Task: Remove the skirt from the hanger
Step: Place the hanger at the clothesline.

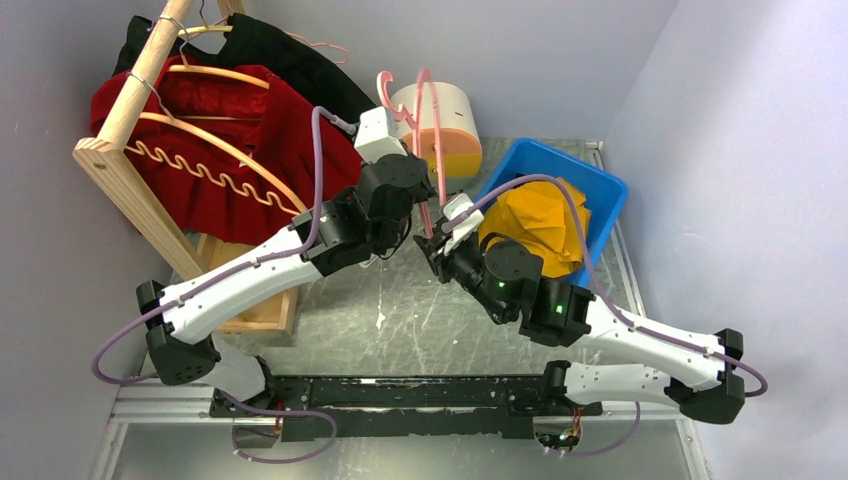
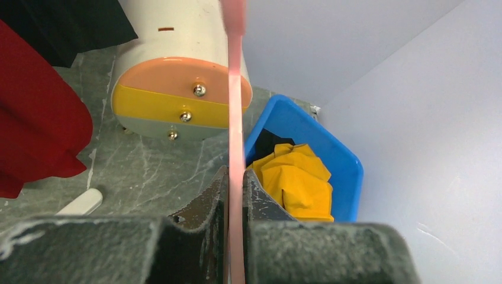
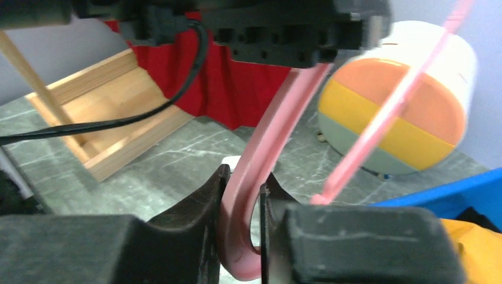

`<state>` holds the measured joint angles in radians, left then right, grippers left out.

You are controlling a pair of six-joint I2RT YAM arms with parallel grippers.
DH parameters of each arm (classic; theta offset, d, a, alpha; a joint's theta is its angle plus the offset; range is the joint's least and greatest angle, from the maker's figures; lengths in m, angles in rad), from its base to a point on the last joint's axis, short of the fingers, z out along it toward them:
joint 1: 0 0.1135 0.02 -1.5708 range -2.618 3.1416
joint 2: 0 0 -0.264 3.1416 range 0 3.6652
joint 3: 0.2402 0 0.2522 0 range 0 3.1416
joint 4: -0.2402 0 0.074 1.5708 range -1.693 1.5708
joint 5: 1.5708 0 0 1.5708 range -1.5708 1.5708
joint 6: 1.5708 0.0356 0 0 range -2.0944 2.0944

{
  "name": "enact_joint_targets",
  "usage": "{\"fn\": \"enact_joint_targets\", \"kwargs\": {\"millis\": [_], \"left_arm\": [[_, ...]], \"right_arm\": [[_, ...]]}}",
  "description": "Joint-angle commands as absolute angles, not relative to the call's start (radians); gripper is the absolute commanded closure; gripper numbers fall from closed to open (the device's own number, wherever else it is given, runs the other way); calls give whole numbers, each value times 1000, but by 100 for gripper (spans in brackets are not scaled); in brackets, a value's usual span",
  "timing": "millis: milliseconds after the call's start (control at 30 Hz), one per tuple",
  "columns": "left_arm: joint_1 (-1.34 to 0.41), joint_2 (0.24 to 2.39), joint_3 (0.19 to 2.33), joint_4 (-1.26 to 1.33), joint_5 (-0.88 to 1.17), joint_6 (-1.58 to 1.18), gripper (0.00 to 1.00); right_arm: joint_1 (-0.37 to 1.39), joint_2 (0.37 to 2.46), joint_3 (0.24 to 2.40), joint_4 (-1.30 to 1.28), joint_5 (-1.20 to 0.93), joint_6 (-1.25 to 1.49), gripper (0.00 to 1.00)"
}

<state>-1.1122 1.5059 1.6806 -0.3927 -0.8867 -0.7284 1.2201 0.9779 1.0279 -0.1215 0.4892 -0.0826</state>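
Observation:
A bare pink hanger (image 1: 429, 150) stands upright over the middle of the table, with no cloth on it. My left gripper (image 1: 424, 208) is shut on its thin bar (image 2: 235, 118), pinched between both fingers (image 2: 236, 184). My right gripper (image 1: 438, 243) is shut on the hanger's thick curved lower end (image 3: 269, 154); both fingers press it (image 3: 243, 190). A crumpled yellow garment (image 1: 537, 225), probably the skirt, lies in the blue bin (image 1: 603, 190) to the right, and also shows in the left wrist view (image 2: 294, 177).
A wooden rack (image 1: 128, 95) at back left carries red (image 1: 220, 150) and black garments on wooden hangers. A cream, orange and yellow drum (image 1: 452, 125) lies behind the hanger. A wooden box (image 1: 258, 312) sits left of centre. A small white piece (image 2: 83, 203) lies on the table.

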Motion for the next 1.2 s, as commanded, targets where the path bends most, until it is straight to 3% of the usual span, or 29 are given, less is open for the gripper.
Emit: {"fn": "enact_joint_targets", "kwargs": {"millis": [0, 33, 167, 233, 400, 500, 700, 1167], "left_arm": [[-1114, 1442, 1640, -335, -829, -680, 93], [-1114, 1435, 1632, -326, -821, -674, 92], [-1112, 1400, 1582, -261, -790, -625, 81], [-1111, 1383, 1558, -231, -768, -605, 69], [-1112, 1330, 1480, -103, -635, -515, 24], [-1111, 1312, 1469, -51, -525, -476, 15], [-1111, 1306, 1524, -79, -333, -439, 1], [-1112, 1140, 1426, -93, 114, -433, 0]], "right_arm": [[1213, 950, 1049, -89, 564, -73, 94], [1213, 947, 1054, -95, 569, -62, 100], [1213, 931, 1057, -102, 581, -34, 100], [1213, 925, 1057, -108, 594, -15, 100], [1212, 919, 1080, -141, 653, 13, 100], [1213, 922, 1106, -168, 675, 7, 100], [1212, 899, 1140, -233, 748, -15, 100], [1211, 718, 1263, -522, 725, 8, 100]]}}
